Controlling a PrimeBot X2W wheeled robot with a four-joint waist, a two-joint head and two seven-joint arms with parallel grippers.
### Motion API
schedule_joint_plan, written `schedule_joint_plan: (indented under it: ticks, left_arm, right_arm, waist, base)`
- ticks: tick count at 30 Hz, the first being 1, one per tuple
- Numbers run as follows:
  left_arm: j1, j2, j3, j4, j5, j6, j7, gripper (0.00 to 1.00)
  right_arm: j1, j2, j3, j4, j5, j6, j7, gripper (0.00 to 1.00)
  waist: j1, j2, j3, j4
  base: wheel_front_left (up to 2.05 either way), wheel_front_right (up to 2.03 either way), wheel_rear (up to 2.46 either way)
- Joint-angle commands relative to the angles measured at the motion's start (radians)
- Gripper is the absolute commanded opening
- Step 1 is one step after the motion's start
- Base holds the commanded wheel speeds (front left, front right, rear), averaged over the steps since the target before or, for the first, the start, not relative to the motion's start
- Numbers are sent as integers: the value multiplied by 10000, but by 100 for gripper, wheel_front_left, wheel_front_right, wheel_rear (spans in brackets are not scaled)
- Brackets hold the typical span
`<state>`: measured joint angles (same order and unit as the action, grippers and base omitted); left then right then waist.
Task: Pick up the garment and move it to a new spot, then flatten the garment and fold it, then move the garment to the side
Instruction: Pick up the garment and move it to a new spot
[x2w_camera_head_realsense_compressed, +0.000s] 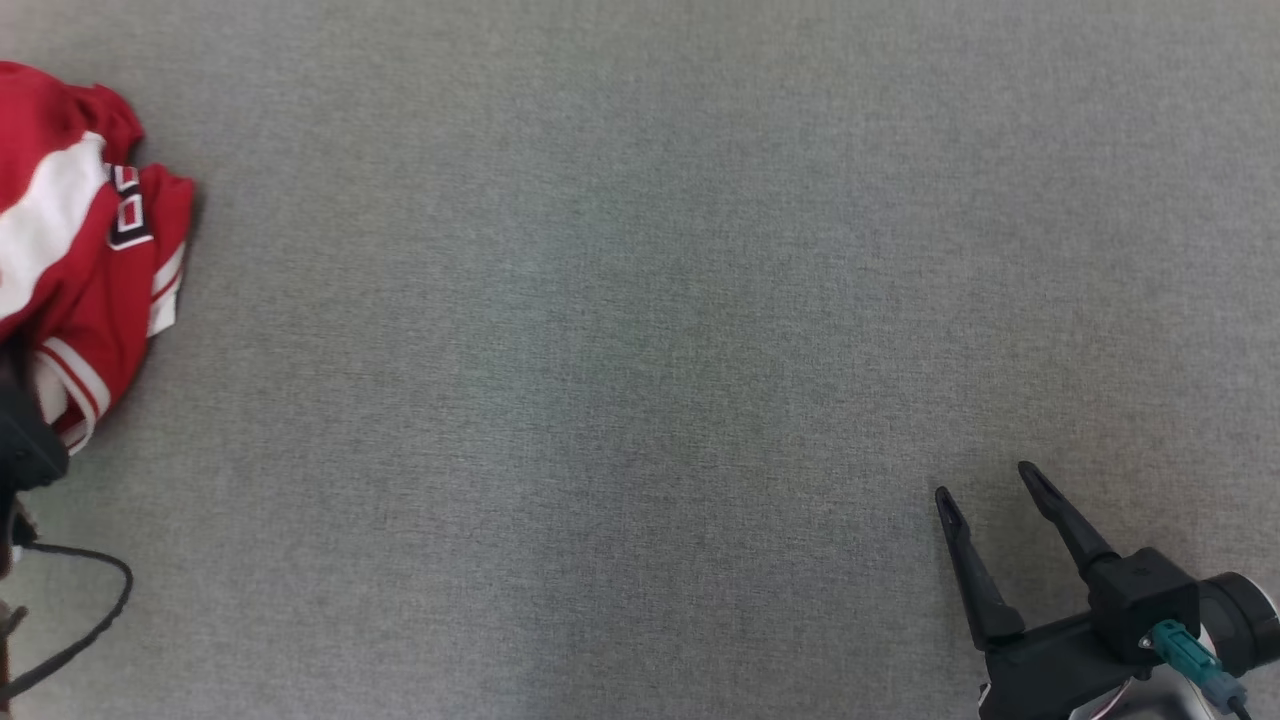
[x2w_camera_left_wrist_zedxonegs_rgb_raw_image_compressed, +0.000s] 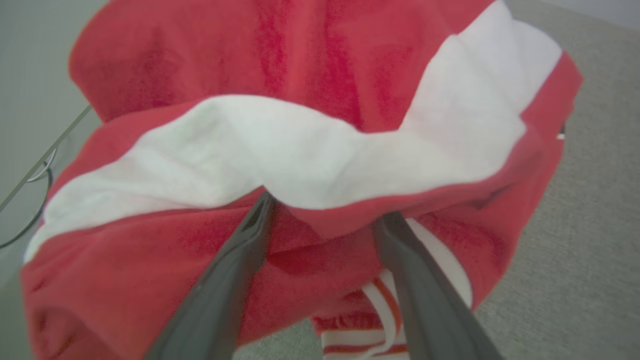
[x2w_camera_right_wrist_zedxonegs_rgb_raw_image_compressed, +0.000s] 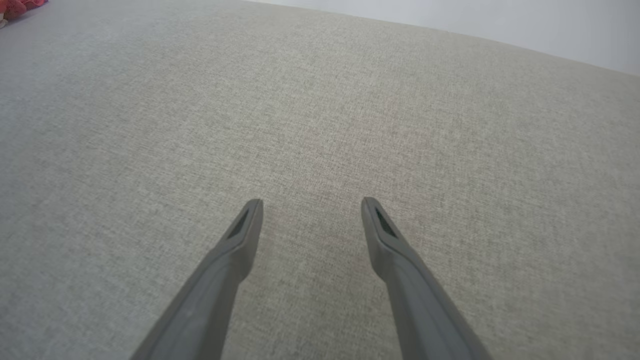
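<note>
touching garment folds, spread left gripper

Soft, even light falls on the flat grey woven cloth surface in the head view; its middle looks slightly darker and greener than its edges. The crumpled red-and-white fabric garment casts a thin soft shadow along its right side. In the left wrist view the garment is very close and blurred, its weave lost. The right wrist view is sharp nearby, softer far off, and the surface's far edge bows slightly.
</note>
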<state>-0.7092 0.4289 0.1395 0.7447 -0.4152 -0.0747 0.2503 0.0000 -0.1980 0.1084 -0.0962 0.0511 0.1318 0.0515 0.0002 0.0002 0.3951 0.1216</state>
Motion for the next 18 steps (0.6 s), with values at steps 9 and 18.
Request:
schedule_joint_plan:
  ticks: [9,18]
  left_arm:
    - [-114,424,-21,-554,-141,8,603,0]
    - [161,807,-15,-1936,-252,-28,1038,0]
  right_arm:
    - [-187,345,217,414,126,-21,-339,100]
    - [-359,763,375,1308,339,-21,-898,100]
  waist:
    - [-2,-2,-122,41]
    - [-2,-2,-1064,226]
  base:
    - [0,0,0]
    - [0,0,0]
